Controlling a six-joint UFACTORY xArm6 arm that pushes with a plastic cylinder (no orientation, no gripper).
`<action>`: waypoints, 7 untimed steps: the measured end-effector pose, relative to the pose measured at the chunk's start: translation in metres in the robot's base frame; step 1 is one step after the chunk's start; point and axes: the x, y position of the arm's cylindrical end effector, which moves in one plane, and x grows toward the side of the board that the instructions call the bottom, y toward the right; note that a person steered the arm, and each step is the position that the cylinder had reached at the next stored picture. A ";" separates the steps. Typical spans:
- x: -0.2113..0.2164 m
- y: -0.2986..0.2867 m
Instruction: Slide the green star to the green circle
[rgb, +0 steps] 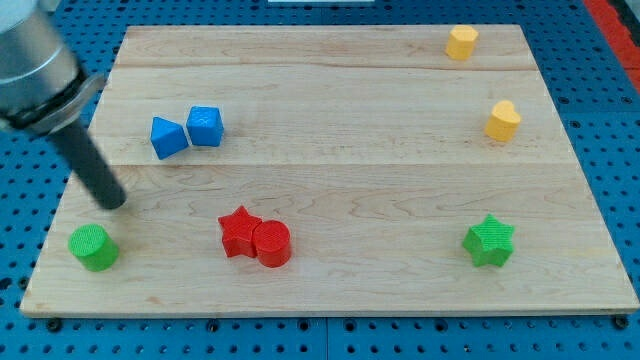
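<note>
The green star (489, 241) lies near the view's bottom right of the wooden board (330, 110). The green circle (93, 247) sits at the view's bottom left. My tip (113, 203) is at the left side of the board, just above and slightly right of the green circle, far from the green star. The dark rod rises up and left from the tip to the arm in the view's top left corner.
A red star (238, 230) touches a red circle (271, 243) at bottom centre. Two blue blocks (169, 137) (205, 126) sit side by side at upper left. Two yellow blocks (462, 43) (503, 121) are at upper right.
</note>
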 end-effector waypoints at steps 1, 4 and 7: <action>-0.027 0.114; 0.043 0.425; 0.034 0.295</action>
